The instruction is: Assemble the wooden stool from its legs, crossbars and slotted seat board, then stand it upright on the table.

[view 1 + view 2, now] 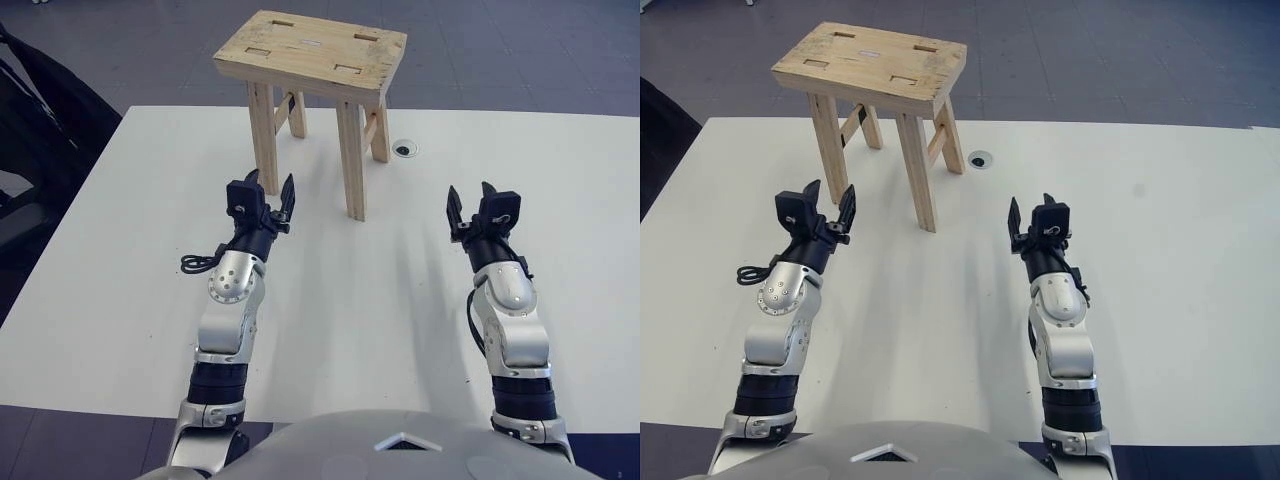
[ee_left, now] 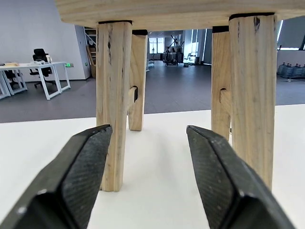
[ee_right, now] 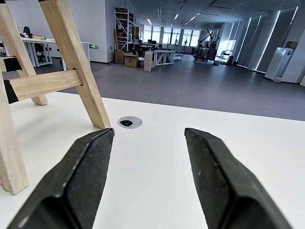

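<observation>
**Wooden stool** [image 1: 310,50], assembled and standing upright toward the far side of the white table [image 1: 400,330]. All four legs [image 1: 352,165] are planted on the tabletop and the slotted seat board [image 1: 872,65] faces up. The seat board's long axis runs across the table from the robot's left to its right, and its right end appears to sit slightly nearer the robot. The legs rise near vertical with a slight outward splay. A crossbar [image 3: 43,83] joins the pair of legs at the stool's right end.

**Left gripper** [image 1: 270,186], the nearer of the two. It sits low over the table, just short of the near left leg and not touching it. It points away from the robot at the stool, its fingers [image 2: 86,171] are spread apart and it holds nothing. In the left wrist view the near legs stand beyond the fingers.

**Right gripper** [image 1: 470,194], also spread and holding nothing. It lies well apart from the stool, off to the right of the near right leg. Its fingers [image 3: 214,181] point past the stool's right end toward the round cable port [image 3: 129,122] set in the table.

**Reading.** The stool lies straight ahead of the left fingers, and ahead and to the left of the right ones. With the stool built and upright, the task appears finished. Any further contact would most likely fall to the left arm, closing sideways on a vertical leg.
</observation>
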